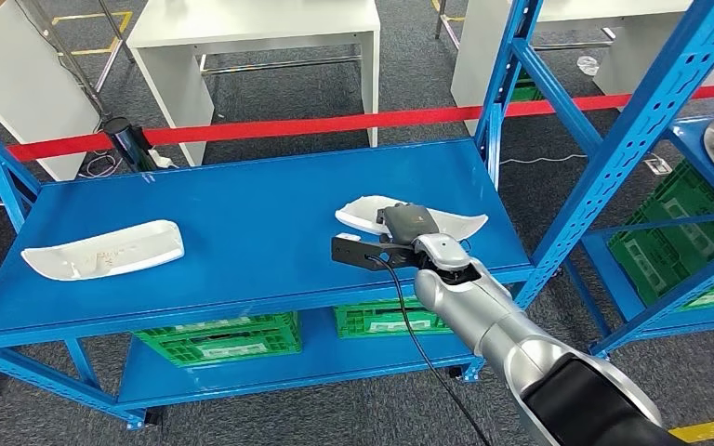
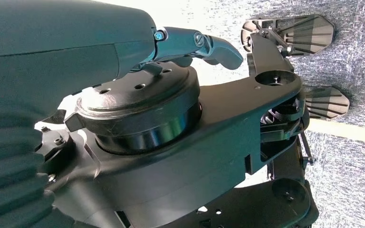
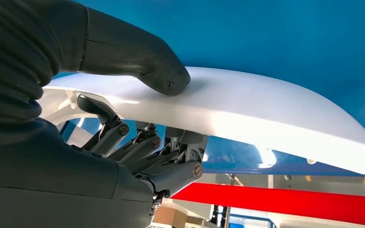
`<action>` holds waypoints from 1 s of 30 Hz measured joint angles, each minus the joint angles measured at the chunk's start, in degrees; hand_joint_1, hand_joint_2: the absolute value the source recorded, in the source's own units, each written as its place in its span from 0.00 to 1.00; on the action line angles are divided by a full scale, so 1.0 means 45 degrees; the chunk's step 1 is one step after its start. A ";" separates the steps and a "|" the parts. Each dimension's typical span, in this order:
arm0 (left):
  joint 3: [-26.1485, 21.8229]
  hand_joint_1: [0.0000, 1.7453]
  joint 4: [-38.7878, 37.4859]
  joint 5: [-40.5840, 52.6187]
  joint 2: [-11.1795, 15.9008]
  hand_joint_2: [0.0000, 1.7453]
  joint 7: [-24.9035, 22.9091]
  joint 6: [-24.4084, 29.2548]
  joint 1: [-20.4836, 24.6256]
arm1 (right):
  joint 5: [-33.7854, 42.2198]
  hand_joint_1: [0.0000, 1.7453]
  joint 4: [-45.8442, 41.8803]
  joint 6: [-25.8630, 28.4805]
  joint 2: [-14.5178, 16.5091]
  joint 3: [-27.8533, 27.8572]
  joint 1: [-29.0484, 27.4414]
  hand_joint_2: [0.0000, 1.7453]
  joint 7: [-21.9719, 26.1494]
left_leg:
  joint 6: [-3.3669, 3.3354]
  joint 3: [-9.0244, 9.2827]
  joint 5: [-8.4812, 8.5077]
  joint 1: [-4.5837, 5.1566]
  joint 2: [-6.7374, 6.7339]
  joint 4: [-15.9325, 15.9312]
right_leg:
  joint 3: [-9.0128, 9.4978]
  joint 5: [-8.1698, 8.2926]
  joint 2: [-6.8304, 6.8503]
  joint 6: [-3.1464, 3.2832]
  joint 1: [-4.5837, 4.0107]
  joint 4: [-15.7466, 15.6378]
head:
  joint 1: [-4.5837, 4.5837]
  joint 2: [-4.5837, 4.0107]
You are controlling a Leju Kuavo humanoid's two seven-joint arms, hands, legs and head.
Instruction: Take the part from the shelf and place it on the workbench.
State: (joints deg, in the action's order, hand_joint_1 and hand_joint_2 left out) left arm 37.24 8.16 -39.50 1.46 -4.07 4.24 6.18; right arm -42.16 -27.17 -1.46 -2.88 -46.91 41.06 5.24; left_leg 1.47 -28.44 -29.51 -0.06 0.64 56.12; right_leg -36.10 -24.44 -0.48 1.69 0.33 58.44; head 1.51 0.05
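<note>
Right hand (image 1: 407,226) fingers (image 3: 142,149) gripping white part (image 3: 247,107) on blue shelf (image 1: 242,242), left hand (image 2: 76,71) fingers' state unclear, no readable writing

A blue shelf (image 1: 242,223) carried two white parts. One part (image 1: 102,249) lay at its left end. The other (image 1: 451,223) lay near its right end.

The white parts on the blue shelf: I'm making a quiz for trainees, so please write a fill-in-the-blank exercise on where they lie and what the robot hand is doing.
1. The right robot hand grips a ____ part, thumb on one face and fingers on the other.
2. A second white part lies on the ____ side of the shelf in the head view.
3. Under the shelf stand ____ crates.
4. Behind the shelf runs a ____ tape.

Missing words: white; left; green; red
</note>
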 joint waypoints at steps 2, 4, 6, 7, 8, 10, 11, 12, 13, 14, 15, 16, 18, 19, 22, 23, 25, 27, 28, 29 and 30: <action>0.0002 0.00 -0.0001 0.0001 0.0000 1.00 -0.0034 0.0000 0.0001 | 0.0000 1.00 0.0000 0.0033 -0.0001 0.0015 0.0000 1.00 0.0046 | 0.0000 -0.0001 0.0000 0.0000 0.0000 0.0000 | 0.0000 0.0000 0.0000 0.0000 0.0000 0.0000 | 0.0000 0.0002; 0.0003 0.00 -0.0001 0.0001 0.0000 1.00 -0.0061 0.0000 0.0002 | 0.0000 1.00 0.0000 0.0108 -0.0001 0.0038 0.0001 1.00 0.0069 | 0.0000 -0.0012 0.0000 0.0000 -0.0001 0.0000 | 0.0002 0.0000 0.0000 0.0000 0.0001 0.0000 | 0.0000 0.0001; 0.0002 0.00 -0.0001 0.0001 0.0002 1.00 -0.0093 0.0000 0.0002 | 0.0072 1.00 -0.0029 0.0579 0.0019 0.0197 0.0010 1.00 0.0192 | -0.0006 -0.0044 -0.0005 -0.0001 -0.0001 0.0000 | 0.0009 -0.0003 0.0003 -0.0004 0.0002 0.0000 | 0.0000 0.0000; 0.0002 0.00 -0.0001 0.0001 0.0004 1.00 -0.0091 0.0000 -0.0002 | 0.0144 1.00 -0.0090 0.0915 0.0033 0.0316 0.0015 1.00 0.0324 | -0.0009 -0.0061 -0.0007 -0.0001 -0.0001 0.0000 | 0.0011 -0.0005 0.0003 -0.0007 0.0004 0.0000 | 0.0000 0.0000; 0.0001 0.00 -0.0001 0.0000 0.0006 1.00 -0.0079 0.0000 -0.0006 | 0.0232 1.00 -0.0200 0.1263 0.0049 0.0455 0.0015 1.00 0.0488 | -0.0012 -0.0070 -0.0009 -0.0001 -0.0001 0.0000 | 0.0012 -0.0006 0.0002 -0.0009 0.0005 0.0001 | 0.0000 -0.0001; 0.0001 0.00 -0.0004 -0.0015 0.0008 1.00 -0.0042 0.0000 -0.0014 | 0.0363 1.00 -0.0684 0.1679 0.0069 0.0672 0.0005 1.00 0.0753 | -0.0012 -0.0072 -0.0009 0.0000 -0.0004 0.0000 | 0.0005 -0.0006 -0.0007 -0.0009 0.0008 0.0001 | 0.0000 -0.0001; 0.0001 0.00 -0.0005 -0.0024 0.0010 1.00 -0.0032 0.0000 -0.0014 | 0.0409 1.00 -0.1035 0.1803 0.0077 0.0776 0.0001 1.00 0.0854 | -0.0012 -0.0069 -0.0009 0.0000 -0.0006 0.0000 | 0.0002 -0.0005 -0.0009 -0.0009 0.0008 0.0001 | 0.0001 0.0000; 0.0002 0.00 -0.0006 -0.0033 0.0010 1.00 -0.0027 0.0000 -0.0015 | 0.0446 1.00 -0.1468 0.1880 0.0080 0.0871 -0.0008 1.00 0.0922 | -0.0011 -0.0063 -0.0008 0.0000 -0.0007 0.0000 | -0.0001 -0.0005 -0.0010 -0.0010 0.0007 0.0001 | 0.0001 0.0000; 0.0004 0.00 -0.0006 -0.0038 0.0011 1.00 -0.0023 0.0000 -0.0017 | 0.0474 1.00 -0.1939 0.1915 0.0076 0.0951 -0.0021 1.00 0.0978 | -0.0009 -0.0043 -0.0006 -0.0001 -0.0007 0.0000 | -0.0007 -0.0005 -0.0009 -0.0010 0.0005 0.0001 | 0.0001 -0.0001; 0.0003 0.00 -0.0007 -0.0040 0.0012 1.00 -0.0017 0.0000 -0.0020 | 0.0493 1.00 -0.2499 0.1901 0.0073 0.1026 -0.0036 1.00 0.1000 | -0.0005 -0.0025 -0.0004 -0.0001 -0.0008 0.0000 | -0.0015 -0.0005 -0.0008 -0.0009 0.0004 0.0002 | 0.0001 0.0000; 0.0004 0.00 -0.0009 -0.0040 0.0013 1.00 -0.0011 0.0000 -0.0020 | 0.0500 1.00 -0.3089 0.1842 0.0069 0.1076 -0.0052 1.00 0.0960 | -0.0002 -0.0007 -0.0001 -0.0001 -0.0009 0.0000 | -0.0023 -0.0004 -0.0010 -0.0009 0.0004 0.0002 | 0.0000 -0.0001; 0.0003 0.00 -0.0010 -0.0041 0.0015 1.00 -0.0005 0.0000 -0.0021 | 0.0502 1.00 -0.3706 0.1765 0.0064 0.1121 -0.0066 1.00 0.0922 | 0.0001 0.0007 0.0001 -0.0001 -0.0011 0.0000 | -0.0029 -0.0003 -0.0011 -0.0008 0.0003 0.0002 | 0.0000 0.0000; 0.0003 0.00 -0.0012 -0.0042 0.0015 1.00 0.0007 0.0000 -0.0018 | 0.0506 1.00 -0.4843 0.1648 0.0055 0.1179 -0.0095 1.00 0.0908 | 0.0003 0.0009 0.0002 -0.0001 -0.0013 0.0000 | -0.0030 -0.0003 -0.0013 -0.0007 0.0001 0.0003 | 0.0000 -0.0001; 0.0003 0.00 -0.0012 -0.0050 0.0015 1.00 0.0023 0.0000 -0.0018 | 0.0509 1.00 -0.5370 0.1645 0.0050 0.1195 -0.0127 1.00 0.0987 | 0.0003 0.0009 0.0002 -0.0001 -0.0013 0.0000 | -0.0030 -0.0003 -0.0013 -0.0008 0.0000 0.0003 | 0.0000 0.0000; 0.0004 0.00 -0.0015 -0.0091 0.0015 1.00 0.0103 0.0000 -0.0023 | 0.0508 1.00 -0.6774 0.1812 0.0045 0.1202 -0.0284 1.00 0.1392 | 0.0001 0.0007 -0.0001 0.0000 -0.0013 0.0000 | -0.0030 -0.0005 -0.0012 -0.0010 0.0001 0.0002 | 0.0001 -0.0001; 0.0005 0.00 -0.0016 -0.0106 0.0015 1.00 0.0125 0.0000 -0.0025 | 0.0506 1.00 -0.7205 0.1901 0.0044 0.1202 -0.0344 1.00 0.1552 | 0.0000 0.0006 -0.0001 0.0000 -0.0013 0.0000 | -0.0030 -0.0006 -0.0011 -0.0011 0.0001 0.0002 | 0.0002 -0.0002; 0.0005 0.00 -0.0016 -0.0122 0.0015 1.00 0.0139 0.0000 -0.0029 | 0.0525 1.00 -0.7995 0.2090 0.0041 0.1204 -0.0452 1.00 0.1891 | -0.0001 0.0004 -0.0002 0.0002 -0.0013 0.0000 | -0.0028 -0.0006 -0.0011 -0.0012 0.0003 0.0002 | 0.0001 -0.0001; 0.0011 0.00 -0.0018 -0.0125 0.0016 1.00 0.0128 0.0000 -0.0029 | 0.0581 1.00 -0.8698 0.2320 0.0033 0.1202 -0.0571 1.00 0.2310 | -0.0006 -0.0005 -0.0006 0.0007 -0.0014 0.0006 | -0.0025 -0.0003 -0.0010 -0.0016 0.0010 -0.0002 | 0.0000 0.0000; 0.0024 0.00 -0.0021 -0.0126 0.0017 1.00 0.0121 0.0000 -0.0029 | 0.0608 1.00 -0.9046 0.2425 0.0028 0.1202 -0.0658 1.00 0.2517 | -0.0015 -0.0026 -0.0012 0.0012 -0.0014 0.0012 | -0.0021 -0.0001 -0.0010 -0.0022 0.0017 -0.0005 | 0.0001 0.0000; 0.0044 0.00 -0.0023 -0.0127 0.0018 1.00 0.0115 0.0000 -0.0030 | 0.0619 1.00 -0.9389 0.2513 0.0023 0.1201 -0.0770 1.00 0.2686 | -0.0027 -0.0049 -0.0019 0.0017 -0.0014 0.0018 | -0.0018 0.0001 -0.0009 -0.0028 0.0024 -0.0009 | 0.0001 0.0001; 0.0064 0.00 -0.0026 -0.0129 0.0019 1.00 0.0111 0.0000 -0.0031 | 0.0616 1.00 -0.9708 0.2573 0.0019 0.1201 -0.0900 1.00 0.2802 | -0.0043 -0.0074 -0.0030 0.0024 -0.0014 0.0026 | -0.0015 0.0001 -0.0009 -0.0037 0.0033 -0.0012 | 0.0001 0.0001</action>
State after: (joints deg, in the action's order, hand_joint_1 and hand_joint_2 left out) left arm 37.53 8.04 -40.08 1.55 -3.57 4.24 6.04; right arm -39.39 -70.85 10.12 -2.79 -41.51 37.01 17.85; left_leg 1.27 -28.78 -29.65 0.05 0.57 56.24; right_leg -36.17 -24.43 -0.52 1.52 0.48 58.39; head 1.51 0.06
